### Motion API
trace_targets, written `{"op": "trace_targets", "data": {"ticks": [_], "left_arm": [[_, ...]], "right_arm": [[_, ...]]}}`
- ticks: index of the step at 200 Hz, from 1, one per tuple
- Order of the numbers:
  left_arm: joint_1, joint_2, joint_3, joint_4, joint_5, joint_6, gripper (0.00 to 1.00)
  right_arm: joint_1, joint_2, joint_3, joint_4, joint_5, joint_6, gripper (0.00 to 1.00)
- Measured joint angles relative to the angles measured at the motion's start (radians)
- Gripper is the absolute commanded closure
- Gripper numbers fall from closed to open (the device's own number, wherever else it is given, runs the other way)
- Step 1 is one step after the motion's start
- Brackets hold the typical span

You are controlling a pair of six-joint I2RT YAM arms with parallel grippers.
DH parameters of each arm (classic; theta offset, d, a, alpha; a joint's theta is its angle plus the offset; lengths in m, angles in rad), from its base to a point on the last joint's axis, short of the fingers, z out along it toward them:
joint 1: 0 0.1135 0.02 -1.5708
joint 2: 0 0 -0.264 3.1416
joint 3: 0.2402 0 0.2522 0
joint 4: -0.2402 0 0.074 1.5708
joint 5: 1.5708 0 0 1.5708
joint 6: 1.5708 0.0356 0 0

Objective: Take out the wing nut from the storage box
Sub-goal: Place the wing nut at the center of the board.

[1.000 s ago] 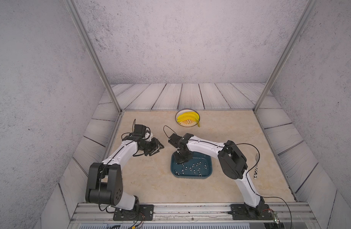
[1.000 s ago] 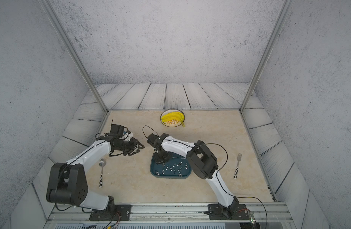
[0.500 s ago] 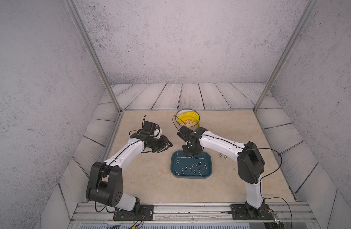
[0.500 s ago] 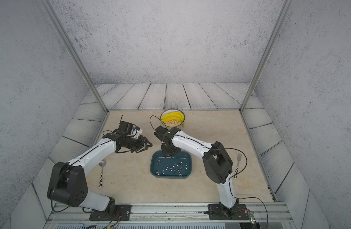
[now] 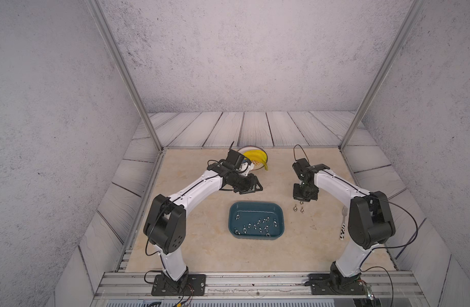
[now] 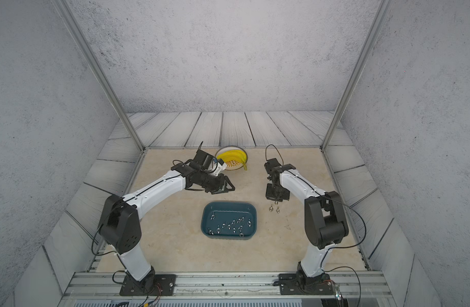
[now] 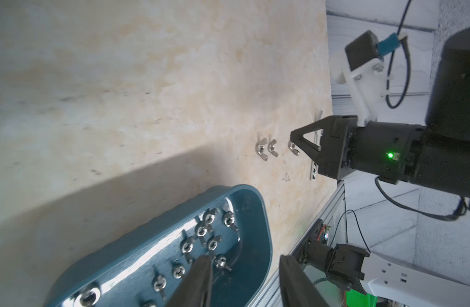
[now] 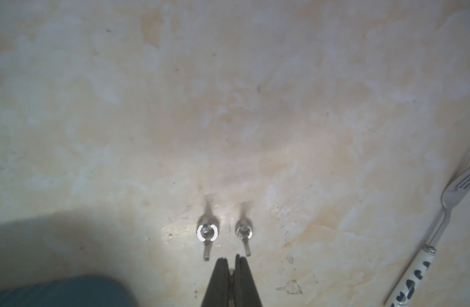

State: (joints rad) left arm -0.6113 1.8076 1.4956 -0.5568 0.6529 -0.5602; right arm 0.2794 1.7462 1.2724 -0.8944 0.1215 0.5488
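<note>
Wing nut clear of the box

Your right gripper (image 8: 229,260) is pinched narrow on one wing nut (image 7: 293,148), held just above the table (image 5: 202,252), beside the right end of the storage box (image 5: 255,204). Two loose nuts (image 8: 207,231) lie on the table just beside it, outside the box. More nuts (image 5: 258,223) sit inside the box. Your left gripper (image 5: 257,187) hangs half open and empty past the box's far side, near the banana plate (image 6: 232,165).
</note>
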Motion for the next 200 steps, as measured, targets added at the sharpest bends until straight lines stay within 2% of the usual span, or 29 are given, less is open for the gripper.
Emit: {"op": "trace_targets", "data": {"ticks": [45, 106, 183, 200], "left_arm": [[-0.066, 0.124, 0.13, -0.041, 0.04, 0.03, 0.52], [-0.066, 0.13, 0.13, -0.065, 0.051, 0.044, 0.52], [-0.065, 0.13, 0.1, -0.064, 0.05, 0.044, 0.52], [-0.065, 0.13, 0.097, -0.065, 0.05, 0.044, 0.52]], "right_arm": [[-0.136, 0.0, -0.081, 0.04, -0.05, 0.017, 1.0], [-0.124, 0.001, -0.157, 0.101, -0.071, 0.02, 1.0], [-0.124, 0.034, -0.169, 0.154, -0.071, 0.019, 1.0], [-0.124, 0.038, -0.168, 0.157, -0.071, 0.018, 0.94]]}}
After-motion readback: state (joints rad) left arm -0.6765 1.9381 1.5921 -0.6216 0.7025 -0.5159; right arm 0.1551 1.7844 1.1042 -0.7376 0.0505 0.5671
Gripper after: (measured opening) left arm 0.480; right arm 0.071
